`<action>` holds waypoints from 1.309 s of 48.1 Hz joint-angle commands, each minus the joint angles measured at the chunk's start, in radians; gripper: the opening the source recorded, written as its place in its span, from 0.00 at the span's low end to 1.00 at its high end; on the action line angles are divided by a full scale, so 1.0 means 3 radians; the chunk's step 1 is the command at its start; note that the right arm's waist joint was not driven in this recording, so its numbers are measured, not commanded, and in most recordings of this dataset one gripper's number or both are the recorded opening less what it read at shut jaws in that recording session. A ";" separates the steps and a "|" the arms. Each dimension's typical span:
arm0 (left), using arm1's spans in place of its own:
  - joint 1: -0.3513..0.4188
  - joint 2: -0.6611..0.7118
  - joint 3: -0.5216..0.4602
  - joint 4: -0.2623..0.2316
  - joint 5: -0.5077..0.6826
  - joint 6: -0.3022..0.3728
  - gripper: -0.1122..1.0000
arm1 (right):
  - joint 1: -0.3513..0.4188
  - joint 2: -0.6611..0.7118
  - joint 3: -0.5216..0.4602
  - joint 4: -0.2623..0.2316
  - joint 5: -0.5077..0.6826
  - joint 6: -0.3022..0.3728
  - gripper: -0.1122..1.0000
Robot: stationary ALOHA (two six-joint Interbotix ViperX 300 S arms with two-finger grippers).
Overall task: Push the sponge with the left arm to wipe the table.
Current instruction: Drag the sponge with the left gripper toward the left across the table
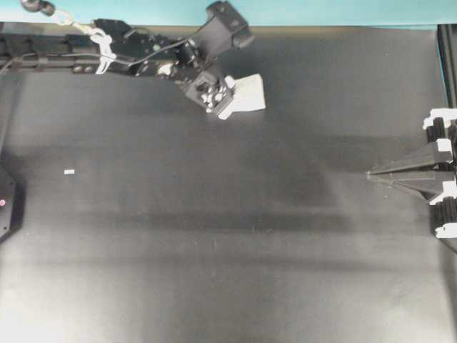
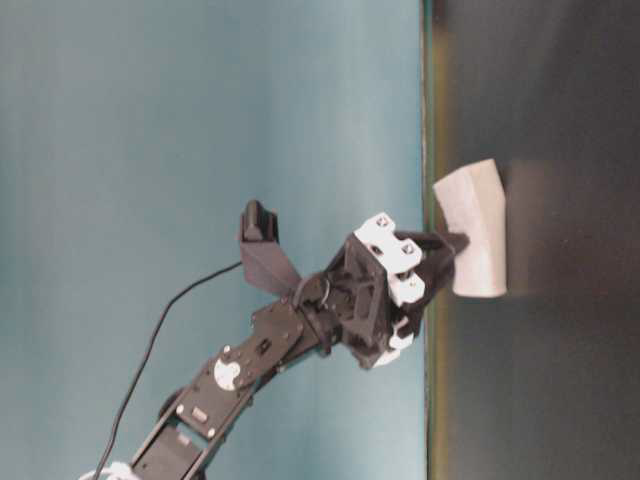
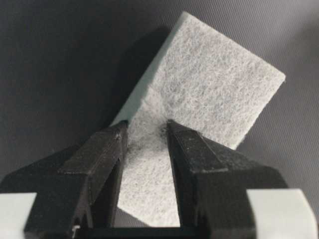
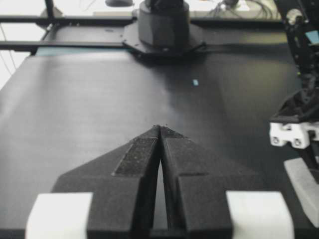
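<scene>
The white sponge (image 1: 248, 95) lies on the black table (image 1: 214, 243) near the far teal edge, about midway along it. My left gripper (image 1: 226, 100) is on its near-left end. In the left wrist view the fingertips (image 3: 122, 133) dig into the fibrous top of the sponge (image 3: 214, 79) and pinch a narrow ridge of it, with the left gripper (image 3: 144, 127) only partly closed. The table-level view shows the sponge (image 2: 478, 235) bent and lifted at one end under the gripper (image 2: 455, 243). My right gripper (image 1: 370, 175) is shut and empty at the right edge, and it shows the same in its wrist view (image 4: 160, 128).
A tiny white speck (image 1: 69, 171) lies on the left part of the table, also in the right wrist view (image 4: 195, 82). A teal strip (image 1: 321, 13) runs along the far edge. A black arm base (image 1: 6, 200) sits at the left edge.
</scene>
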 commanded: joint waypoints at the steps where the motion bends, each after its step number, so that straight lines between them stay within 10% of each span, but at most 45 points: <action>1: -0.0066 -0.0102 0.0112 0.0005 0.0077 0.0015 0.35 | 0.0000 0.0010 -0.0015 0.0005 -0.0046 0.0010 0.10; 43: -0.0337 -0.0803 0.1002 0.0005 0.0680 -0.0015 0.25 | 0.0000 -0.0159 0.0026 0.0005 -0.0026 -0.0031 0.10; 63: -0.0854 -0.1498 0.1646 0.0005 0.0762 -0.0440 0.24 | 0.0000 -0.0169 0.0031 0.0005 -0.0020 -0.0046 0.10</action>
